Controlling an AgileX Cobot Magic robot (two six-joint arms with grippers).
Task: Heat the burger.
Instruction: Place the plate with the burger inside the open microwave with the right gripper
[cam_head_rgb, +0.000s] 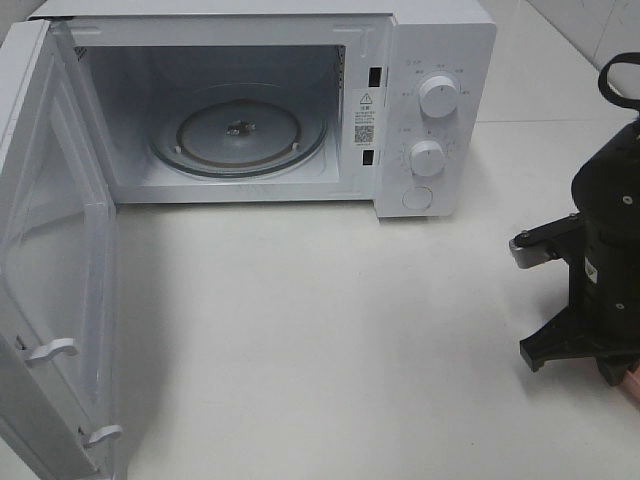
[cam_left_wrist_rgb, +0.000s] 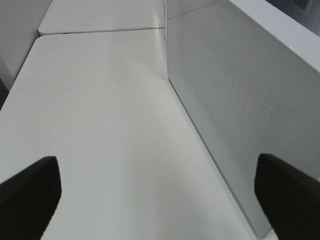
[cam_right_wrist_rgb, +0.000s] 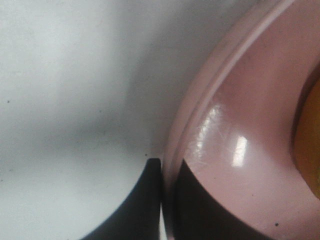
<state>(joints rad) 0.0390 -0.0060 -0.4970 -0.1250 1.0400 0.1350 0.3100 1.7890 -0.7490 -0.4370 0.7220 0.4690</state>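
White tabletop (cam_head_rgb: 300, 330): R fingers (cam_right_wrist_rgb: 135, 215) clamped on pink plate (cam_right_wrist_rgb: 240, 100) rim, L fingers (cam_left_wrist_rgb: 30, 195) apart, burger (cam_right_wrist_rgb: 307, 145) edge only, axis unclear

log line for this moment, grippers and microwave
microwave: door open | left gripper: open, beside door | right gripper: shut on plate rim
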